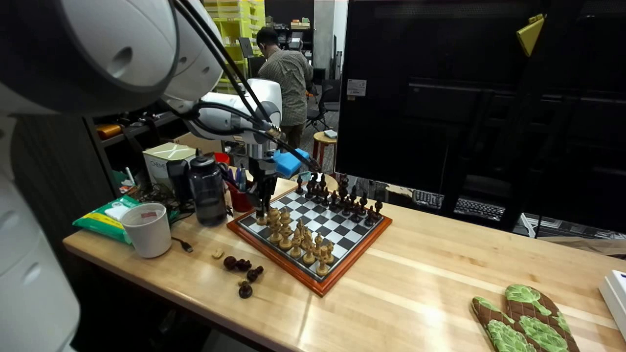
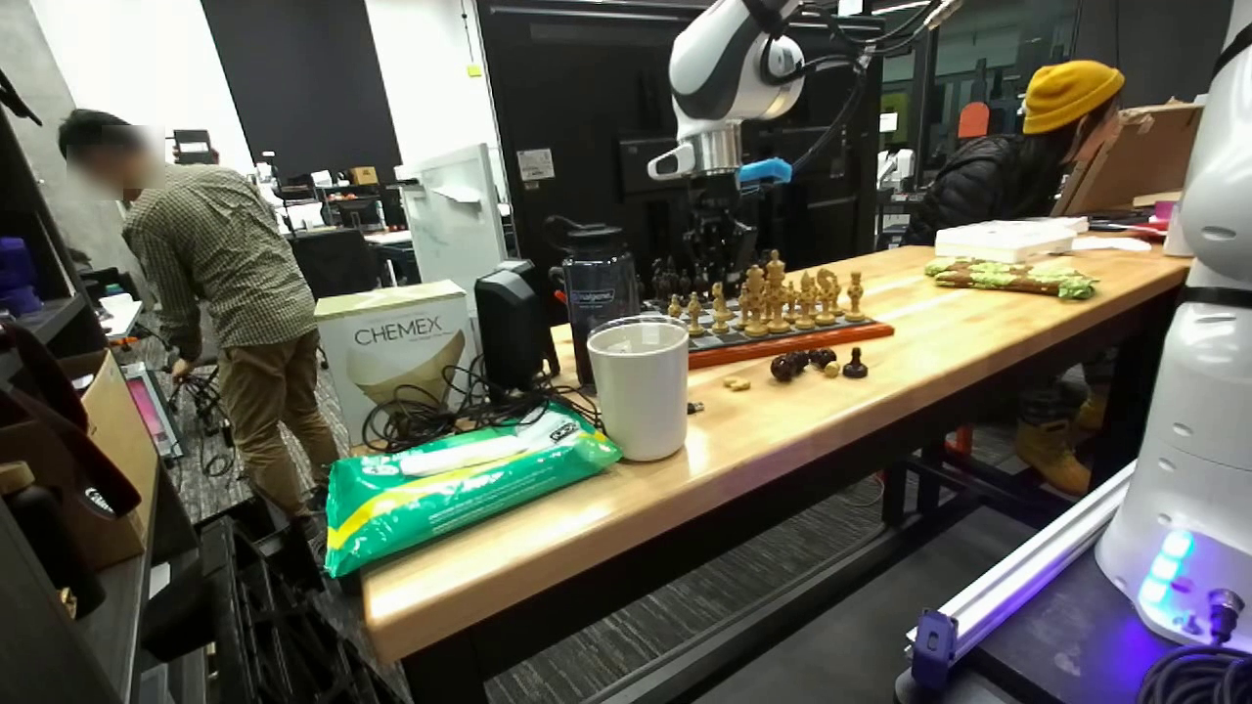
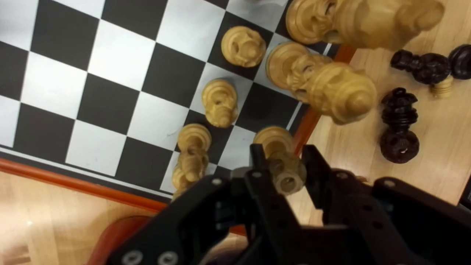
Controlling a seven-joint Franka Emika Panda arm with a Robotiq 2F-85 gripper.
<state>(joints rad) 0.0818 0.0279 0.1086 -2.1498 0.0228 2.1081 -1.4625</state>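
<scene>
My gripper (image 3: 283, 149) is shut on a pale wooden chess piece (image 3: 288, 183) with a hollow round top, one finger along each side. The base of that piece lies over a square near the rim of the chessboard (image 3: 309, 127); whether it touches the board I cannot tell. In an exterior view the gripper (image 1: 261, 208) points down at the board's near left corner. Beside it stand pale pieces, among them two tall ones, the nearer a tall piece (image 3: 342, 92), and a small piece (image 3: 220, 103). Dark pieces (image 1: 345, 195) line the board's far side.
Fallen dark pieces (image 1: 237, 264) lie on the table in front of the board. A water bottle (image 1: 207, 190), a white cup (image 2: 641, 391) and a green packet (image 2: 460, 489) stand or lie at the left. An oven mitt (image 1: 528, 318) lies at the right.
</scene>
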